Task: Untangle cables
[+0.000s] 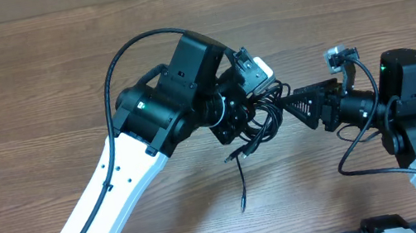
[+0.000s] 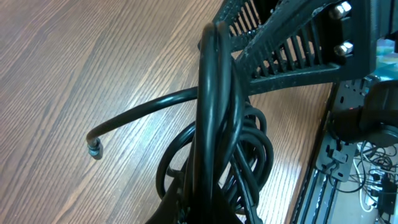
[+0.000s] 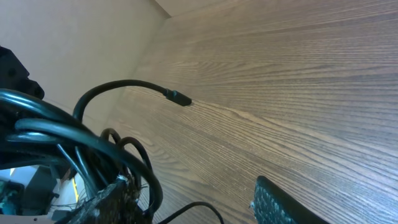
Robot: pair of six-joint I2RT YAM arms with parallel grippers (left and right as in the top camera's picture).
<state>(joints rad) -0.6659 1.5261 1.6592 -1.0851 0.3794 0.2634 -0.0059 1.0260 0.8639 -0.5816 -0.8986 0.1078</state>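
Observation:
The cables (image 1: 258, 128) are a clump of thin black loops held above the wooden table, with one strand hanging down to a plug end (image 1: 243, 208). My left gripper (image 1: 242, 118) is shut on the clump. In the left wrist view the cables (image 2: 214, 112) rise straight out of the left gripper (image 2: 211, 208), and a free plug end (image 2: 94, 148) curves off to the left. My right gripper (image 1: 281, 103) points left at the clump and stands open. In the right wrist view the right gripper (image 3: 193, 199) has the loops (image 3: 74, 134) lying against its left finger (image 3: 106, 202).
Bare wooden table (image 1: 36, 85) lies all round the arms. A white and grey camera unit (image 1: 340, 54) sits on the right wrist. The table's near edge and a metal frame (image 2: 329, 162) show at the right of the left wrist view.

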